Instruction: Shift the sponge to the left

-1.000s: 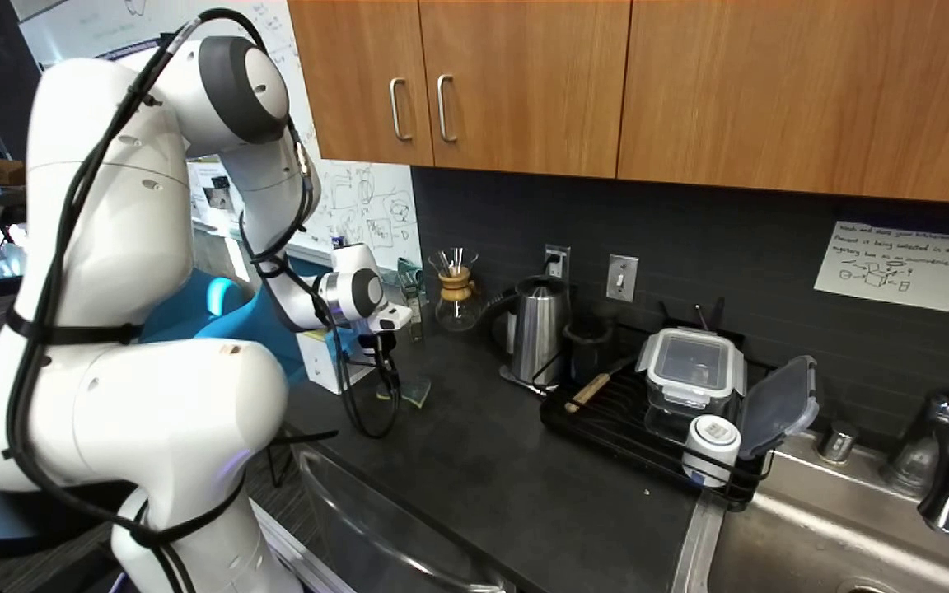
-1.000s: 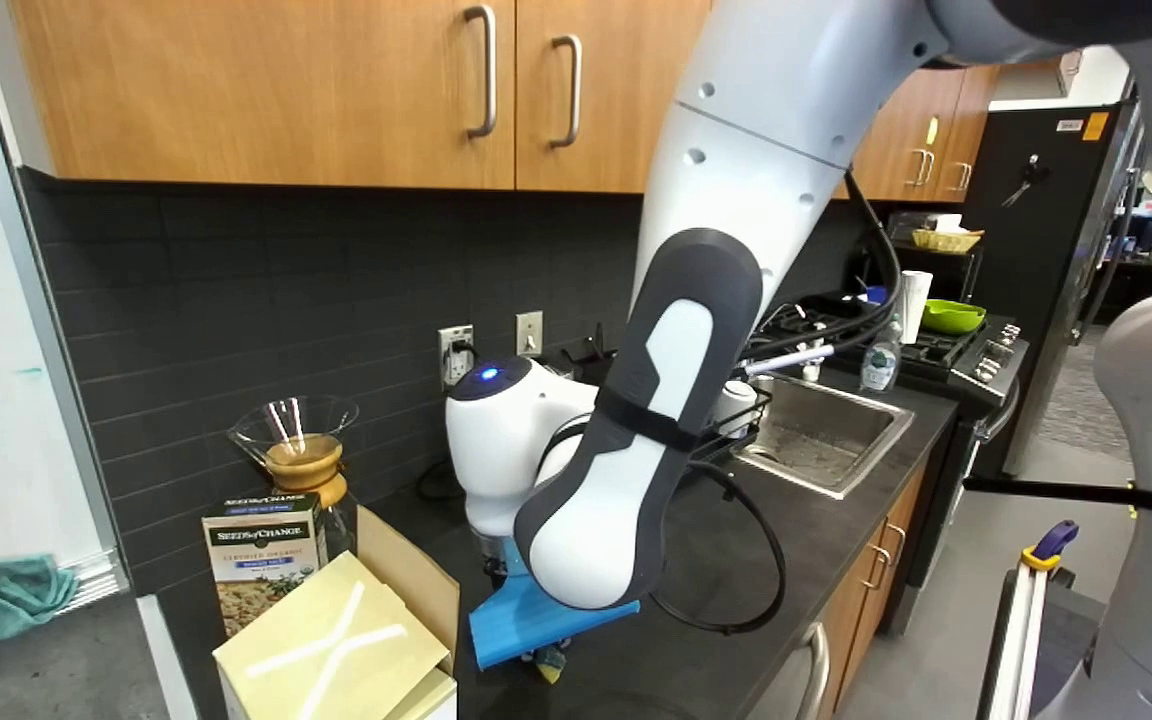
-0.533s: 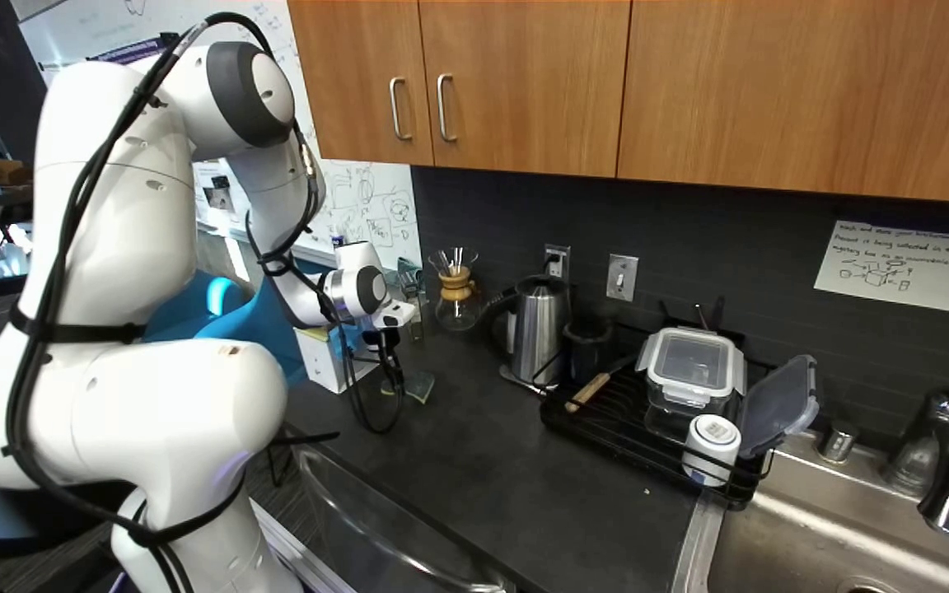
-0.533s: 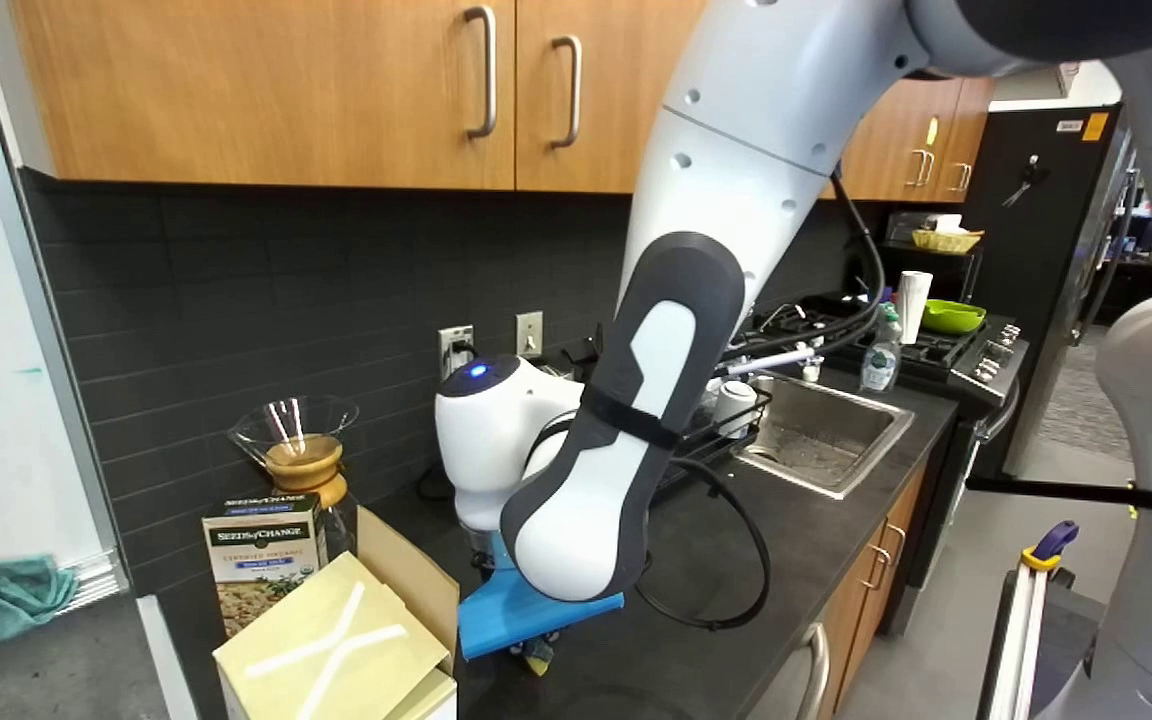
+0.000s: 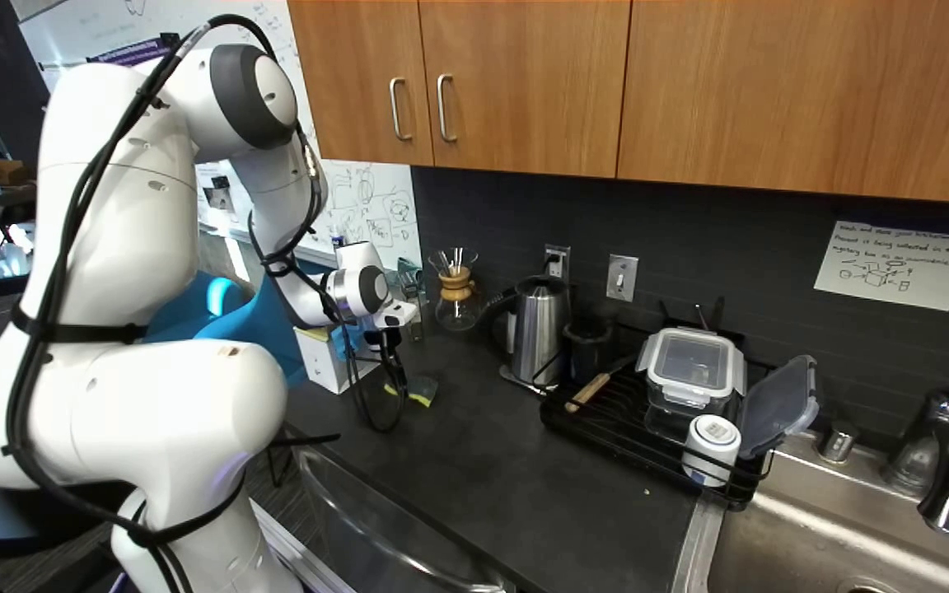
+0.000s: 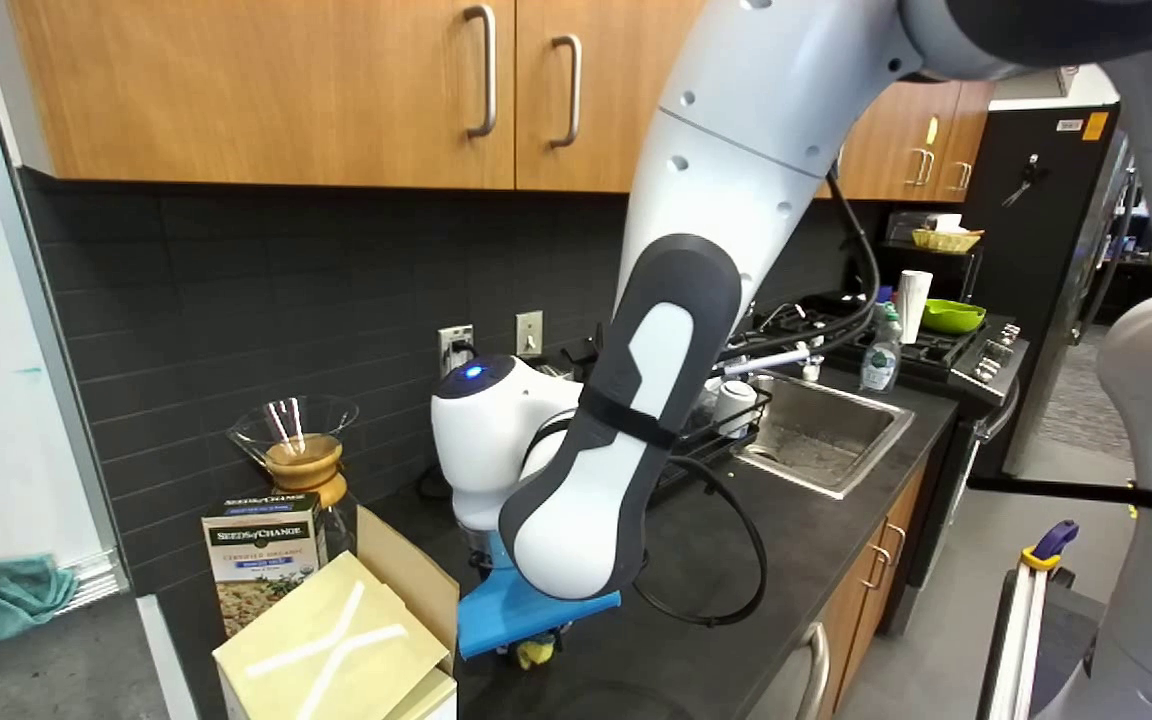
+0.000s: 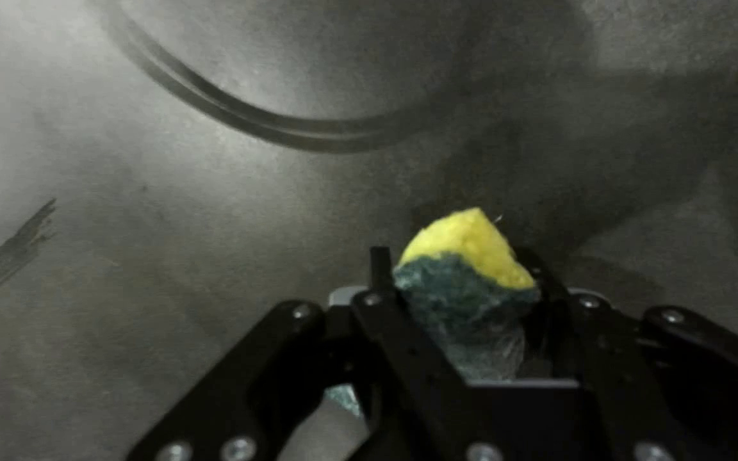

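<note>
1. And there it's going: the sponge [image 7: 467,291] is being let go! Compared with half a second ago, far brighter yellow is flashing from it in both exterior views, and in the wrist view it is bulging upward, yellow corner foremost, dark green side showing behind.
2. The gripper [image 7: 459,269] is opening around that sponge, easing its squeeze; I'm reading this as the grasp just letting go.
3. The sponge itself is sitting low at the bench [image 5: 483,478], near the cardboard box [image 6: 336,650]. Is its underside touching? From here I'm not managing to tell.
4. So for the task, the holding is seemingly ending, and the shift to the left is probably done. If left is leading toward the cardboard box, as I'm guessing, room on that side is looking tight.
5. Further out, the kettle [image 5: 542,329] is standing well apart, on the side away from the cardboard box.
6. And the arm [image 5: 141,214]? It is almost settling, drifting only a touch against half a second ago, after a bigger shift just before that. It is arching high, then sloping down and pointing the gripper at the bench from above.
</note>
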Controlling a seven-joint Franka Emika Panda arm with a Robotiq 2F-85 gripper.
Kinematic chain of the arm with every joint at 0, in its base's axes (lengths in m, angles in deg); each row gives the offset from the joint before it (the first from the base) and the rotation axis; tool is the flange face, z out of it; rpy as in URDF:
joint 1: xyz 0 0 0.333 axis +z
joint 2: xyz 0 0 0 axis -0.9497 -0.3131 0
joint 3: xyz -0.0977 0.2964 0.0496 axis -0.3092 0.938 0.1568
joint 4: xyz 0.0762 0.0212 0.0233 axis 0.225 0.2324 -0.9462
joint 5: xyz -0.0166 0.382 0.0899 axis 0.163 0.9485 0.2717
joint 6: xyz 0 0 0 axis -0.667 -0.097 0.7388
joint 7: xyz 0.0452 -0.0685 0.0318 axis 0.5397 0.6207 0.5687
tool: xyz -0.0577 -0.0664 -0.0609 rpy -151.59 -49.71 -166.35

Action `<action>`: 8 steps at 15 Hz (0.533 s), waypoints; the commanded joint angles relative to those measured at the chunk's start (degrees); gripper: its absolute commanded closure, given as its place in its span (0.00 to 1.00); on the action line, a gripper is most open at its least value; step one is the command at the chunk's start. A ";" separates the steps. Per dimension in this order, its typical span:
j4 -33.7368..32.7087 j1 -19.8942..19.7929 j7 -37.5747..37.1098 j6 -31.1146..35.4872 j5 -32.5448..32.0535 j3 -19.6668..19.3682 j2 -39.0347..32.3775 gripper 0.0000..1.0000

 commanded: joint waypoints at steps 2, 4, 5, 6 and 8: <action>-0.03 -0.90 -2.20 -1.27 -2.41 0.99 0.98 0.13; 0.33 -0.77 -2.47 -1.21 -2.94 0.92 1.37 0.01; 0.60 -0.81 -2.38 -1.17 -3.14 1.03 1.69 0.00; 0.77 -0.75 -2.39 -1.14 -3.32 1.03 1.90 0.00; 1.29 -0.75 -2.35 -1.16 -3.60 1.09 2.55 0.00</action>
